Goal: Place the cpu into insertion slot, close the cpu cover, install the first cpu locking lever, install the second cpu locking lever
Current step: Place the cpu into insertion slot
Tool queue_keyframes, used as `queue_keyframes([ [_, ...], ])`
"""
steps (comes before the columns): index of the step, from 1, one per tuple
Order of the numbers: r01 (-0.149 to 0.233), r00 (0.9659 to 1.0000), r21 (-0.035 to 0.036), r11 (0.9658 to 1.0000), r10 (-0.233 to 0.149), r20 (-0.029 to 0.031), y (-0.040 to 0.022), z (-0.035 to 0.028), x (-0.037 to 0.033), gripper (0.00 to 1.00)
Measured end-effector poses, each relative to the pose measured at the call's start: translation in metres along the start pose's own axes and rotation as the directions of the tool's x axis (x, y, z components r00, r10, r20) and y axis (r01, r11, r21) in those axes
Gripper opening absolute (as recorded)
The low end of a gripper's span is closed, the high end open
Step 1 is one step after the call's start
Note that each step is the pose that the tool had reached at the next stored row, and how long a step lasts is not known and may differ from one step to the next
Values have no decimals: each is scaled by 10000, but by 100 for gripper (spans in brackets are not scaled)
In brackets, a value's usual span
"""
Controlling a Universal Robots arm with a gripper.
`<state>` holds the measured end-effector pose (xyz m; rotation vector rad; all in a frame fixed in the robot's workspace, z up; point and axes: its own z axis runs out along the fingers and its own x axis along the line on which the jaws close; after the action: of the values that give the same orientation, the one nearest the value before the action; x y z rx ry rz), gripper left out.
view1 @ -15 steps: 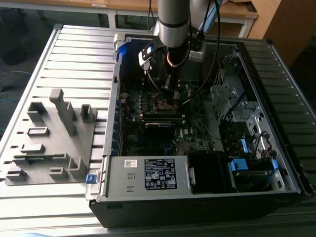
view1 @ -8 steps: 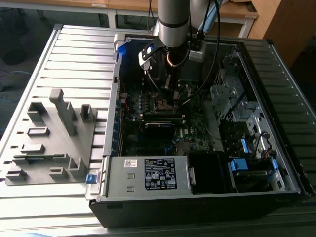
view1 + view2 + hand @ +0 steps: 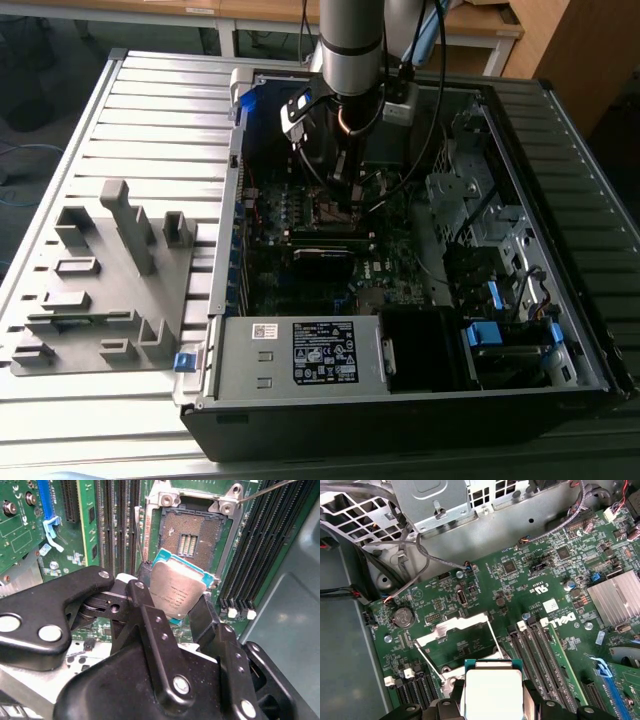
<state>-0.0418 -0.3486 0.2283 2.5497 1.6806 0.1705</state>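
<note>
My gripper [image 3: 175, 597] is shut on the cpu [image 3: 176, 587], a flat square chip with a grey-silver top and a teal edge. The chip hangs tilted just above the insertion slot [image 3: 192, 535], an open dark socket with a silvery rim in the green board. In the first wrist view the cpu [image 3: 492, 692] sits between the black fingers [image 3: 445, 707]. Beyond it the cpu cover [image 3: 454, 625] stands swung open, with thin wire locking levers [image 3: 492, 636] raised beside it. In the exterior view the gripper [image 3: 345, 190] reaches down into the open computer case [image 3: 560, 110].
Long black memory slots [image 3: 117, 525] flank the socket on both sides. A finned heatsink [image 3: 615, 597], a coin cell [image 3: 403, 616] and loose cables [image 3: 415, 555] lie around it. A grey fixture [image 3: 110, 280] rests on the slatted table at the exterior view's left. A power supply [image 3: 300, 355] fills the case front.
</note>
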Motion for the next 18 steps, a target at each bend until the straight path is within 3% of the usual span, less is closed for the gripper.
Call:
queue_keyframes([
  [18,16,9999,-45,10000,-16,105,0,0,0,54],
])
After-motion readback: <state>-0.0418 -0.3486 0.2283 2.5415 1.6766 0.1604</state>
